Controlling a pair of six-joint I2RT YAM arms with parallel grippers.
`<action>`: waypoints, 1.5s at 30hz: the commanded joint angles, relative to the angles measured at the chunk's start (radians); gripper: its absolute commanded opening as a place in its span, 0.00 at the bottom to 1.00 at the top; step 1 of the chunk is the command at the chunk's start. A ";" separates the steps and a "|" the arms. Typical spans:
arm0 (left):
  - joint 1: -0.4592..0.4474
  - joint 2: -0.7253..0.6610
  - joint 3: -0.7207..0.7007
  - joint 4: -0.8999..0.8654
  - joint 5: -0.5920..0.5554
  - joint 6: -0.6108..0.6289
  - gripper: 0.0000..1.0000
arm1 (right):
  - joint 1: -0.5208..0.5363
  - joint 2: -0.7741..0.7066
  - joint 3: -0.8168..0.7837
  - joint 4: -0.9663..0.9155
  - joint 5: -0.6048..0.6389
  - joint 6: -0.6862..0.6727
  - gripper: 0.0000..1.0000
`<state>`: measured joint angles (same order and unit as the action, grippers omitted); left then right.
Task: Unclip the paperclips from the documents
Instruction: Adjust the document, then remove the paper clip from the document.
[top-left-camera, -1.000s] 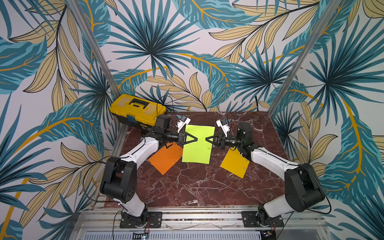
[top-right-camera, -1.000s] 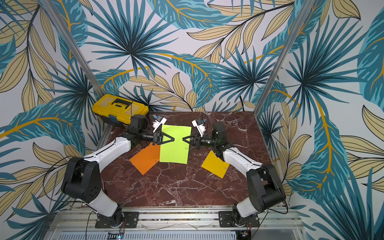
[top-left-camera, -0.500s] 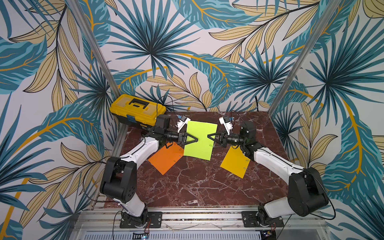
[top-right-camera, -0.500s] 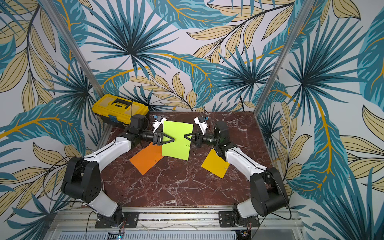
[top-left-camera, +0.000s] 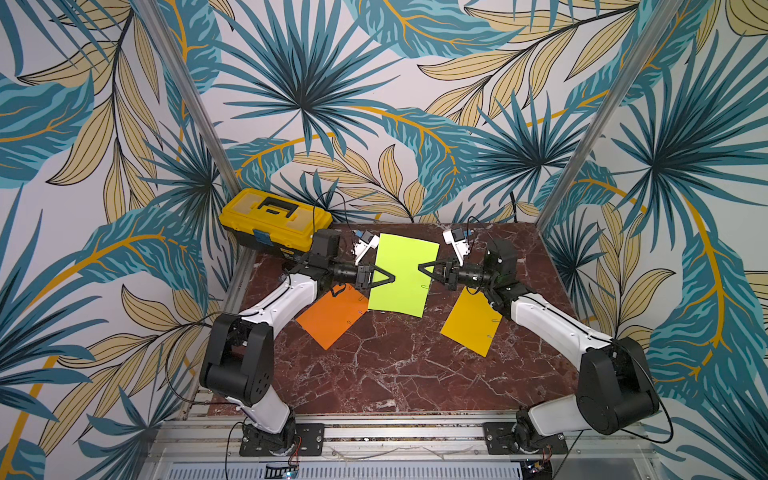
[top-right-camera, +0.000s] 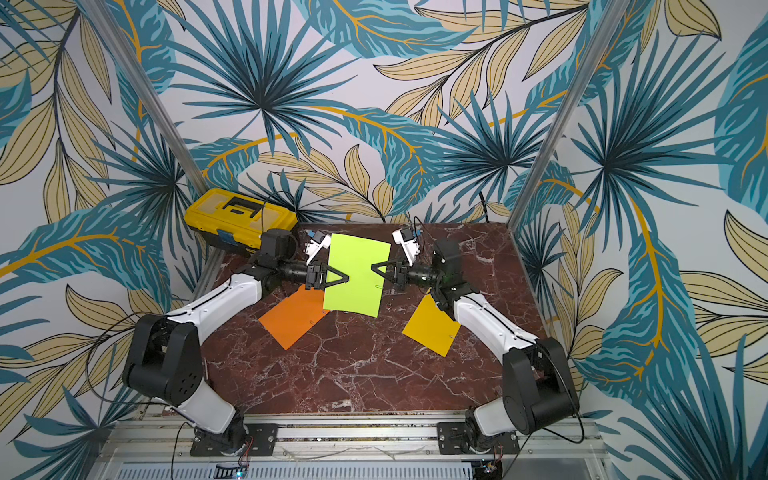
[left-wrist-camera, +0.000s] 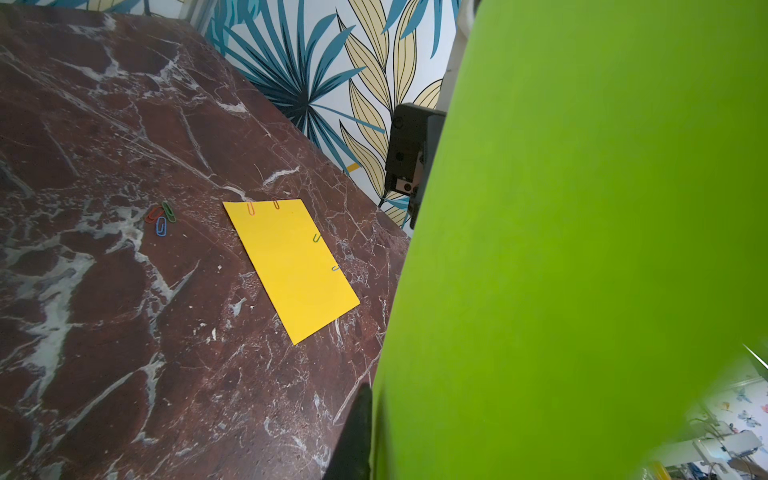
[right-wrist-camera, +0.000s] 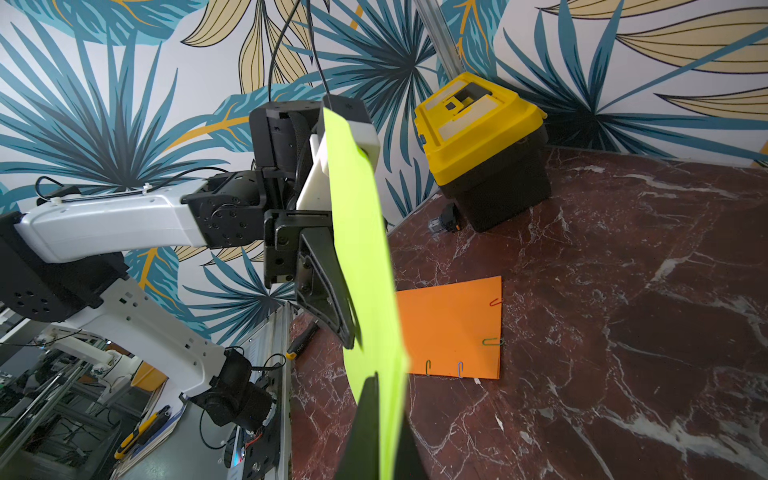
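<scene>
Lime green document held up above tabletop; left tool closed on one side, right tool closed on opposite edge. Paperclip on edge beside right tool. Orange document, yellow document flat.

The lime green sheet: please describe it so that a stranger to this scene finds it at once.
On the red marble table, look between the two robot arms. The lime green sheet is held up there, pinched from opposite sides by the left gripper and the right gripper. The orange sheet and yellow sheet lie flat; only this one is lifted.
</scene>
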<state>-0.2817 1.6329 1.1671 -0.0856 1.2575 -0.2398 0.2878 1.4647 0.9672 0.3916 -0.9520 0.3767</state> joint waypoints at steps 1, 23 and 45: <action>0.001 -0.008 0.005 0.017 -0.001 0.010 0.05 | -0.001 -0.001 0.008 0.014 -0.022 0.013 0.01; 0.006 -0.028 0.002 0.018 -0.006 0.025 0.00 | -0.003 0.026 -0.030 -0.153 -0.048 -0.095 0.40; 0.012 -0.031 -0.002 0.017 -0.012 0.027 0.00 | -0.007 0.001 -0.064 -0.197 -0.086 -0.118 0.34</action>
<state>-0.2741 1.6325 1.1671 -0.0849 1.2476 -0.2321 0.2859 1.4815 0.9264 0.2214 -1.0187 0.2798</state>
